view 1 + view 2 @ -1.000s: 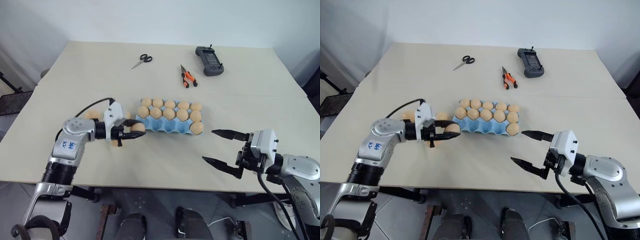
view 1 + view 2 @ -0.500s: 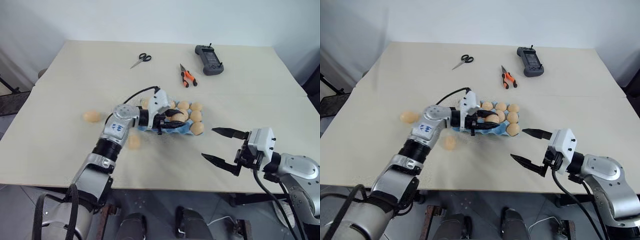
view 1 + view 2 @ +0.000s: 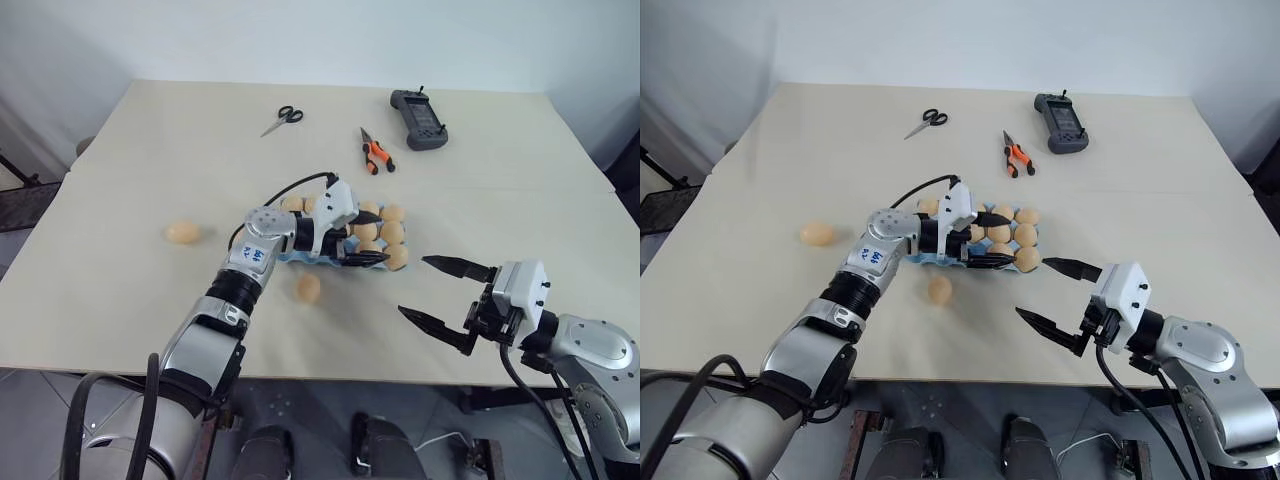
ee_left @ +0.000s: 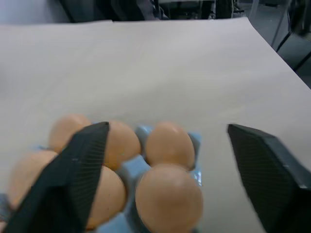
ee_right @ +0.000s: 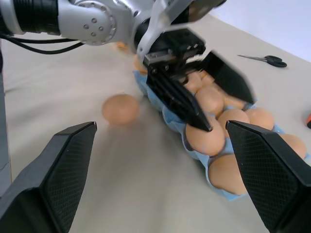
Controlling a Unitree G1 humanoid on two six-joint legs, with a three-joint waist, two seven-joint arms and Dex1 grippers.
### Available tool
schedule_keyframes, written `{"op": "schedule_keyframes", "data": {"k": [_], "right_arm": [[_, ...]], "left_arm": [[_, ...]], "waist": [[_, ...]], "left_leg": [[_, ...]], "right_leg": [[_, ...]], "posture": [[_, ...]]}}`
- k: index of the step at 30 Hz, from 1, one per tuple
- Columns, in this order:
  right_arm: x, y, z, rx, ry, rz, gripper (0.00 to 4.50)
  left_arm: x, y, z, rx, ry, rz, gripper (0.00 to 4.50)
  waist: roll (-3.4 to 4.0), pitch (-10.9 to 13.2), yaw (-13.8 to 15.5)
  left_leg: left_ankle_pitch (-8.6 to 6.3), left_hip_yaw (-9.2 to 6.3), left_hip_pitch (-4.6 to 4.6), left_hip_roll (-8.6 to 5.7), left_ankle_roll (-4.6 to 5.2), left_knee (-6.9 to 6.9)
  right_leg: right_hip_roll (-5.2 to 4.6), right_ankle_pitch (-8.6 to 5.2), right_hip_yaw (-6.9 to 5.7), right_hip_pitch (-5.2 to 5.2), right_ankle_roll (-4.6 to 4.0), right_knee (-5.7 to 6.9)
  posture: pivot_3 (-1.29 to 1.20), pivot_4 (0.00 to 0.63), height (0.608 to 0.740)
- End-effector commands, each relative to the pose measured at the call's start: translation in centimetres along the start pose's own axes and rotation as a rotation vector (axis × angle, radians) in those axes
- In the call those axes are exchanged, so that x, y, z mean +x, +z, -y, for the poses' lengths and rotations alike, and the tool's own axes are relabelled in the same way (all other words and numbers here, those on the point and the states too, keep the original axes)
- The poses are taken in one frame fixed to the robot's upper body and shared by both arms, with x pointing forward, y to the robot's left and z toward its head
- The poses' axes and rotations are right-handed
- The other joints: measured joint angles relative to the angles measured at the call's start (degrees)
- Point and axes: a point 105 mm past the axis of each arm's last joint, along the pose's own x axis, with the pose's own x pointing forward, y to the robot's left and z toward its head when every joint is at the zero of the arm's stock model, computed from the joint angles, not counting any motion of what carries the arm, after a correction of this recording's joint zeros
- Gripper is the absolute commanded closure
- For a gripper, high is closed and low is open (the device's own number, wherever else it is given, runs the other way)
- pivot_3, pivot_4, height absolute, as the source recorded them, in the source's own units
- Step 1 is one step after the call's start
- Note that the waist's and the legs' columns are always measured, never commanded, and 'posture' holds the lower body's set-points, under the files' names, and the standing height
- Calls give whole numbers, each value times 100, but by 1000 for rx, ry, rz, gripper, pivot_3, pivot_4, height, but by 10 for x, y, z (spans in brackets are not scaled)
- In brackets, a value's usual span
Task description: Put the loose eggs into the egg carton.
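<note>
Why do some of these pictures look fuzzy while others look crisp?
In the left wrist view the nearest eggs and the black fingers are soft, too close to be sharp. In the right wrist view the loose egg looks smeared. The head views are crisp, evenly lit, with faint shadows on the table.

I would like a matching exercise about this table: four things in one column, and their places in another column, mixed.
Things:
1. scissors
2. pliers
3. left gripper
4. right gripper

Places:
A. over the egg carton
B. far side, left of the pliers
C. above the table's near edge
D. beside the black controller

Pairs: 1-B, 2-D, 3-A, 4-C
</note>
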Motion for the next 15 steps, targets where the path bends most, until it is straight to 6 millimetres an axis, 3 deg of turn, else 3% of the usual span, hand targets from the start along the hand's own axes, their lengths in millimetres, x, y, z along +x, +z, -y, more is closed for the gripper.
{"op": "schedule_keyframes", "data": {"k": [1,7,10,15], "right_arm": [[4,6,1,-20,18,25,0],[8,6,1,-21,49,39,0],[9,4,1,-18,69,35,0],[8,2,3,-17,80,34,0]], "left_arm": [[-40,31,-24,72,92,68,314],[-121,27,-20,73,183,62,314],[-163,14,-2,58,241,13,148],[-210,-12,36,5,335,-74,148]], "waist": [[0,0,-17],[2,-1,-72],[1,0,-107],[1,-1,-112]], "left_leg": [[0,0,4,1,0,0],[6,-1,12,4,-19,0],[4,0,11,4,-20,0],[-4,0,10,8,-22,-1]], "right_leg": [[0,0,-1,0,0,0],[-4,0,-5,1,-2,38],[-7,1,-6,1,-1,36],[-13,1,-11,1,0,29]], "posture": [[0,150,740],[0,150,740],[0,150,740],[0,150,740]]}}
